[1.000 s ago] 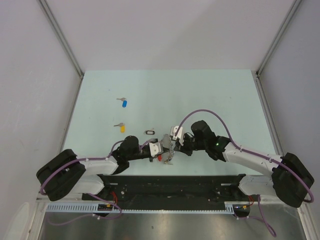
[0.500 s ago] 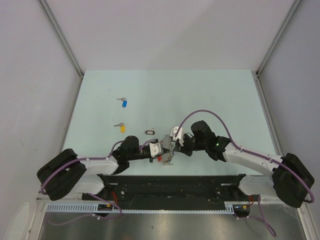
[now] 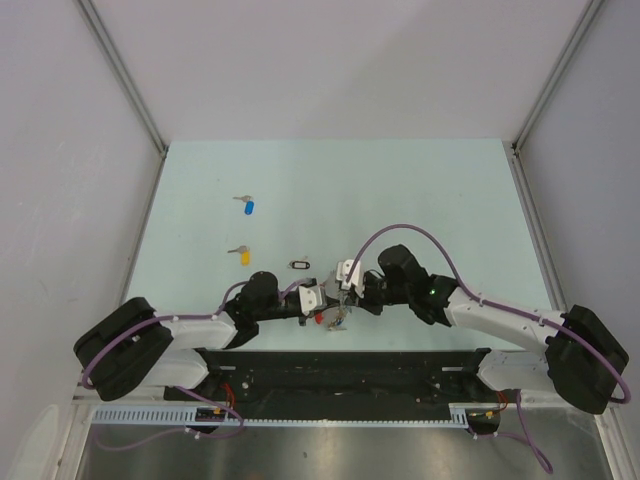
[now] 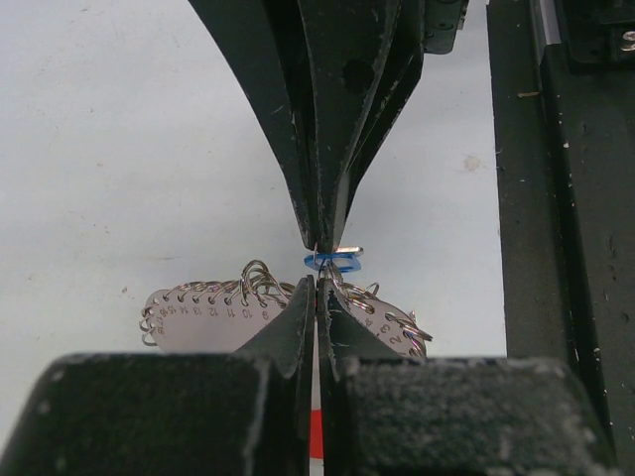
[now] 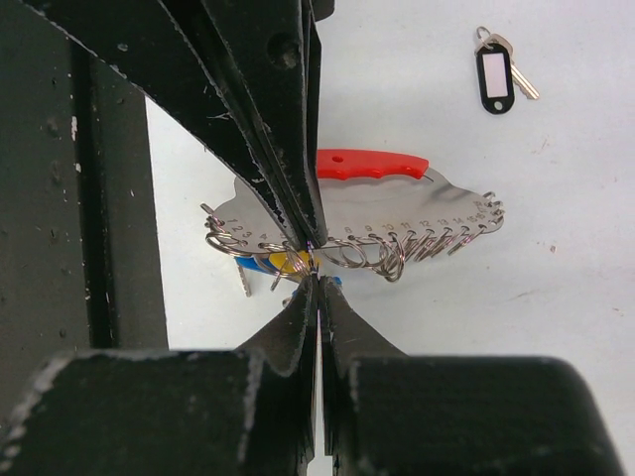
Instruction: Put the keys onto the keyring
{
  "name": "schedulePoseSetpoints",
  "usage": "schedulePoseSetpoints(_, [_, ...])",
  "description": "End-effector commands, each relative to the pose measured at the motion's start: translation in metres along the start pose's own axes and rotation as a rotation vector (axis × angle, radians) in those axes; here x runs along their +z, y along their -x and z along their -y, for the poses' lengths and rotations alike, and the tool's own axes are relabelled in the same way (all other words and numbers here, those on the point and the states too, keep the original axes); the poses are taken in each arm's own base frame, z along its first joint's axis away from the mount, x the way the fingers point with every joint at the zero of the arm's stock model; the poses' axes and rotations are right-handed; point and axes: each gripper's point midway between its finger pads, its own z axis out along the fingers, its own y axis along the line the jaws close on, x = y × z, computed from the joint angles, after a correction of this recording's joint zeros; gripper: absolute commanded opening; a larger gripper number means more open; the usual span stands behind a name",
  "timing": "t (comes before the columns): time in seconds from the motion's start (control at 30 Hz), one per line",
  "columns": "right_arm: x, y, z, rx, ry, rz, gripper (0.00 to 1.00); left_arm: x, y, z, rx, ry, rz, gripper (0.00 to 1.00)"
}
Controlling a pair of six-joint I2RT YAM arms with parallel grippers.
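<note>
The keyring (image 5: 437, 213) is held up in the air above the table, between the two shut grippers, its red grip (image 5: 372, 164) facing the left arm and its row of small rings facing the right. A yellow piece (image 5: 283, 260) and a blue piece (image 5: 256, 266) are showing at that ringed edge. I cannot tell whether they are hanging on a ring.

The left gripper (image 4: 317, 283) is reaching over the plate with its jaws pressed together. The right gripper (image 5: 316, 281) is meeting it tip to tip, jaws together too. What either is pinching is hidden.

A blue key (image 3: 249, 208) and a yellow key (image 3: 243, 255) are lying loose, well apart, on the left half of the table. A black tag (image 5: 493, 74) is sitting near the keyring.

The pale green table is stretching open beyond the arms and to the right. Grey walls (image 3: 330, 70) are closing it in on three sides.
</note>
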Motion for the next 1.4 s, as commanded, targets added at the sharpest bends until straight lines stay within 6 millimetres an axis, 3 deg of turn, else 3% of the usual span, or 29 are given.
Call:
schedulePoseSetpoints(0.0, [-0.0006,0.0214,0.0071,-0.061,-0.022,0.040,0.00,0.0050,0.0226,-0.0062,0.022,-0.005,0.069,0.00])
schedulePoseSetpoints(1.37, [-0.0057,0.0215,0.0000,-0.171,-0.019,0.016,0.00,0.0050,0.0189,-0.0016,0.016,-0.056,0.061,0.00])
